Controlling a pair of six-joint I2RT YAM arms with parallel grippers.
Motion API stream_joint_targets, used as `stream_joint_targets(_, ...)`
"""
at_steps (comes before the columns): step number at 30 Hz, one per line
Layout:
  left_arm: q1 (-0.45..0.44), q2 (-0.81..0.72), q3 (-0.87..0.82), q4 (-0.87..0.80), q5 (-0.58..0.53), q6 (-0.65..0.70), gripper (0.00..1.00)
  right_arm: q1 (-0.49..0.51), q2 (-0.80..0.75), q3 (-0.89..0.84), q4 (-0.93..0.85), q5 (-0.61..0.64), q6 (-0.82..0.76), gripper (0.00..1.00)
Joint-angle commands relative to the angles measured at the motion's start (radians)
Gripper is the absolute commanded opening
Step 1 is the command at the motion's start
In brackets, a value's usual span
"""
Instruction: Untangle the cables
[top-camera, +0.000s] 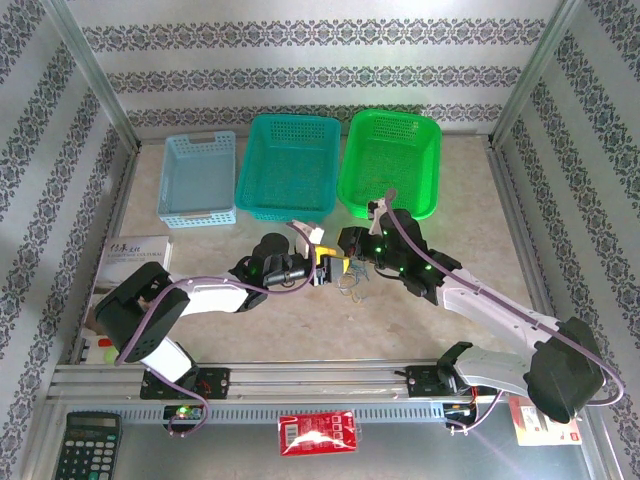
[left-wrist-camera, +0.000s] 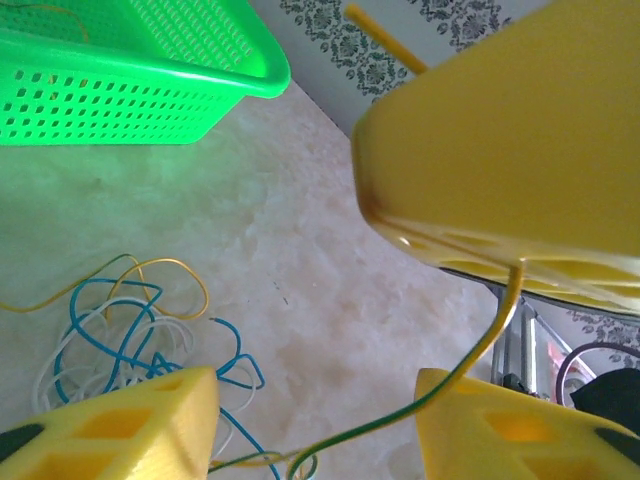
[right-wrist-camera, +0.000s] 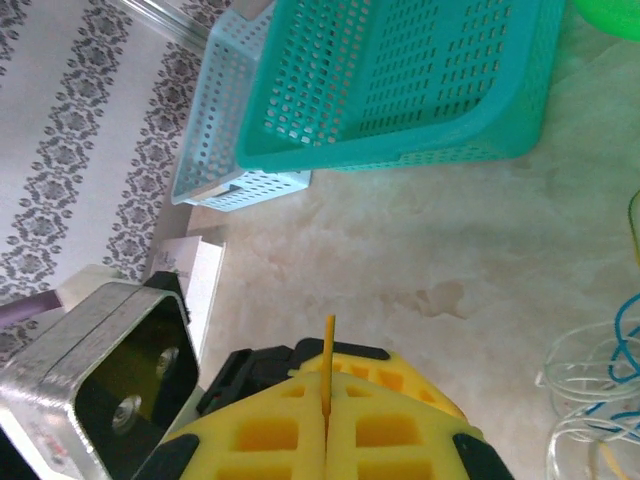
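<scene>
Patterned wallpaper walls, beige marbled worktop (top-camera: 300, 330).

Top view: light blue basket (top-camera: 198, 178), teal basket (top-camera: 289, 165) and green basket (top-camera: 392, 160) stand in a row beyond both hands. Left hand (top-camera: 324, 270) and right hand (top-camera: 343, 262) meet tip to tip mid-worktop. The cables (top-camera: 353, 283) lie in a small tangle just beside the right hand's tip, on its near side.

Left wrist view: left hand (left-wrist-camera: 315, 440) is partway open, yellow fingers (left-wrist-camera: 130, 425) clearly apart, gripping nothing. A yellow strand (left-wrist-camera: 511, 295) passes through the gap and runs up to the right hand's yellow body ahead. Whether the strand touches a finger cannot be told. Blue, white and yellow loops lie on the worktop left of the hand, with the green basket farther ahead-left.

Right wrist view: right hand (right-wrist-camera: 326, 430) is fully closed, fingers pressed together, pinching the yellow strand, whose end sticks out of the seam. Teal and light blue baskets sit ahead of it. The tangle lies near, off to its right.
</scene>
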Motion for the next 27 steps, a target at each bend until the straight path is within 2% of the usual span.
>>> stream_joint_targets(1,-0.014,0.012,0.036,0.082,0.017,-0.002,0.46,-0.007,-0.035,0.043,0.050,-0.031,0.036,0.00)
stream_joint_targets(11,-0.014,0.018,0.045,0.133,0.001,-0.020,0.29,-0.012,-0.047,0.088,0.088,-0.061,0.086,0.00)
stream_joint_targets(15,-0.014,0.017,0.045,0.143,-0.005,-0.024,0.17,-0.010,-0.049,0.112,0.094,-0.068,0.094,0.00)
stream_joint_targets(20,-0.014,0.017,0.043,0.150,-0.004,-0.027,0.08,-0.012,-0.050,0.146,0.099,-0.081,0.103,0.00)
stream_joint_targets(27,-0.014,0.028,0.022,0.168,-0.015,-0.033,0.05,-0.030,-0.045,0.206,0.095,-0.100,0.098,0.00)
